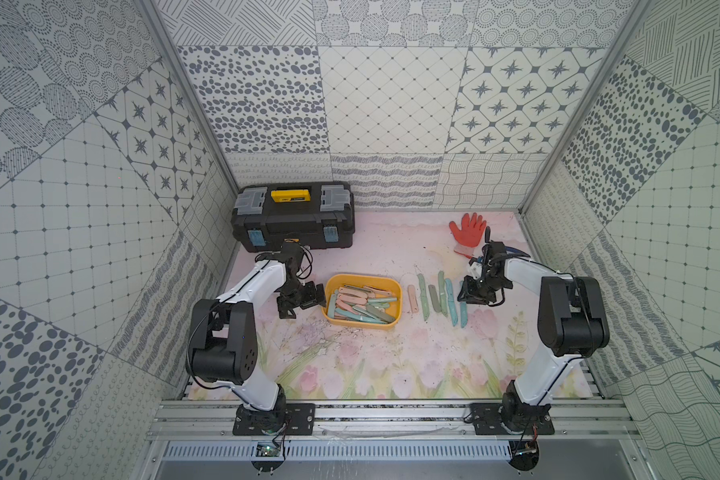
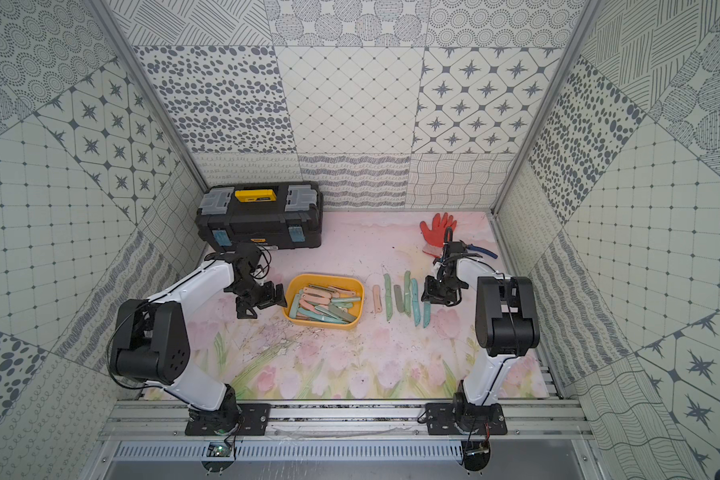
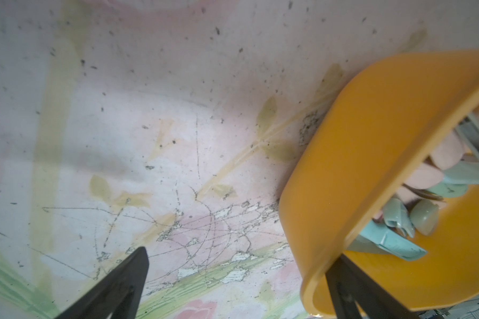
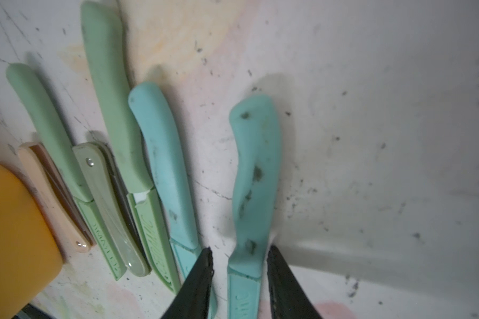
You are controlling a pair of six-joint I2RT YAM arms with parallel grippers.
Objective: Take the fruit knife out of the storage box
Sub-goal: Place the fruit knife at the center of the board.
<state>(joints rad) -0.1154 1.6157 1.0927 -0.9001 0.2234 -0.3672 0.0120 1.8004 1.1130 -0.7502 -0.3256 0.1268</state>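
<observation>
The right end effector (image 4: pixel 240 252) stood partly open, jaws straddling but not gripping a teal fruit knife (image 4: pixel 256 165) on the surface (image 4: pixel 371 138); the left end effector (image 3: pixel 241 255) gaped wide, empty, beside the yellow storage box (image 3: pixel 343 165).

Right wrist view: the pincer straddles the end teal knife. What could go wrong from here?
The open right pincer could drag the end teal knife when it lifts. Its finger sits close to the neighbouring teal knife and may knock it askew. The open left pincer is beside the storage box rim and could nudge it.
</observation>
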